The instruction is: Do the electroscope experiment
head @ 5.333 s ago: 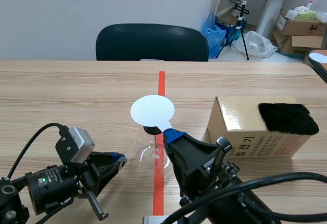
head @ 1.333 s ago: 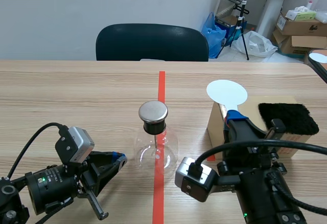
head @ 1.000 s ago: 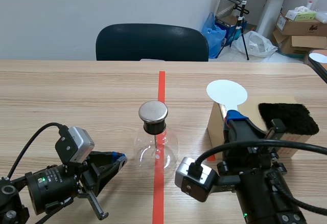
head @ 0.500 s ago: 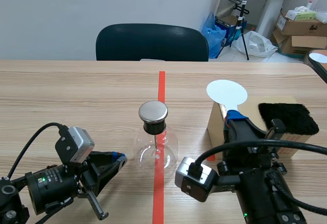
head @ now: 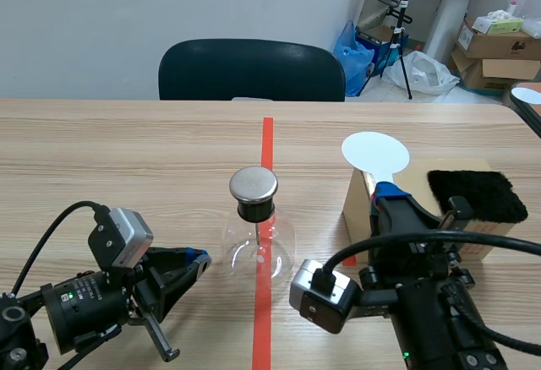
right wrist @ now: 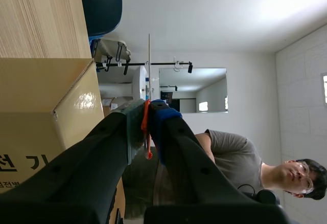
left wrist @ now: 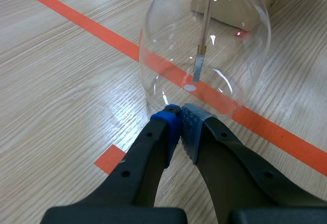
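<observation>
The glass electroscope flask [head: 258, 247] stands on the table's red line, just ahead of the left gripper [left wrist: 180, 112], whose 2 fingers meet on nothing. The right gripper [head: 387, 191] pinches the white disc paddle [head: 374, 152] upright, close by the cardboard box [head: 490, 236].

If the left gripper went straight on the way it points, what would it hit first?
Probably the electroscope's glass flask: the shut left gripper points at its lower wall, close ahead.
</observation>
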